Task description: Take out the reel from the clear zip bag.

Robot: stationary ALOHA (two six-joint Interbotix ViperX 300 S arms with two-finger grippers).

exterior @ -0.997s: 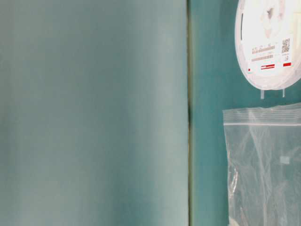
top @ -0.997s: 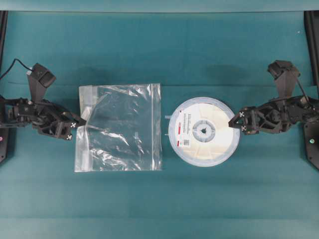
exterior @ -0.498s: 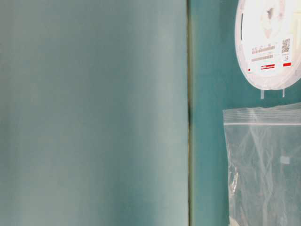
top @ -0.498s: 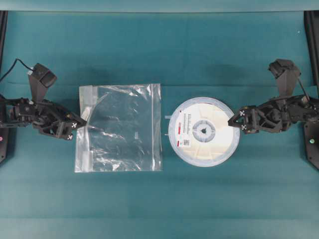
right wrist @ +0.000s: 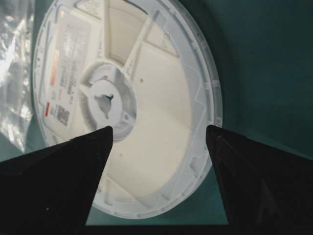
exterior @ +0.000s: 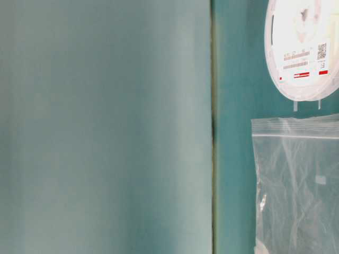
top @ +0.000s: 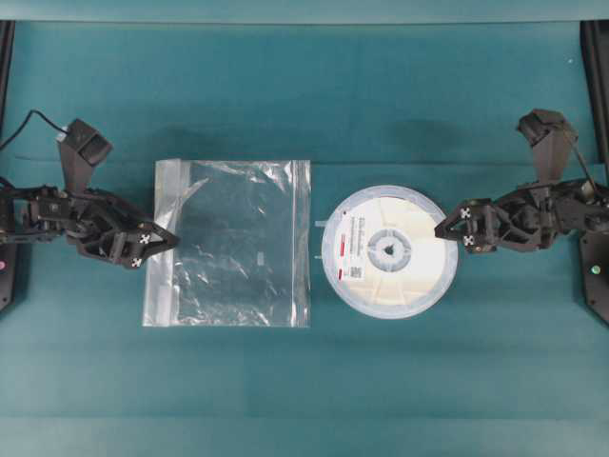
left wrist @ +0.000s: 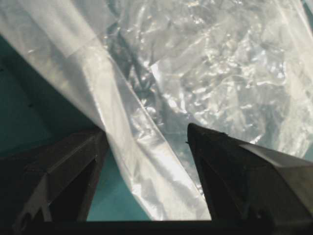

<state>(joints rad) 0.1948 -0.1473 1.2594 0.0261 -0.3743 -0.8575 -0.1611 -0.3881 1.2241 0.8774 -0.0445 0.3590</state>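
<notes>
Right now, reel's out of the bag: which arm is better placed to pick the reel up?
Right. The right gripper is open at the reel's rim; the left gripper sits open at the bag's far edge, with the bag between it and the reel.

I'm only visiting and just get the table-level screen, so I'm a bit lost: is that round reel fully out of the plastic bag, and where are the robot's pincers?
Observer: Yes. From overhead, the whole reel lies flat on the table, outside the clear zip bag and to its right, with a gap between them.
Operator: Is anything holding it?
Observer: No. The right pincer is at the reel's right rim, and the right wrist view shows its jaws wide apart.
Operator: And the other one?
Observer: The left pincer is open at the bag's zip-strip edge. In the left wrist view the film runs between its jaws, unclamped.
</notes>
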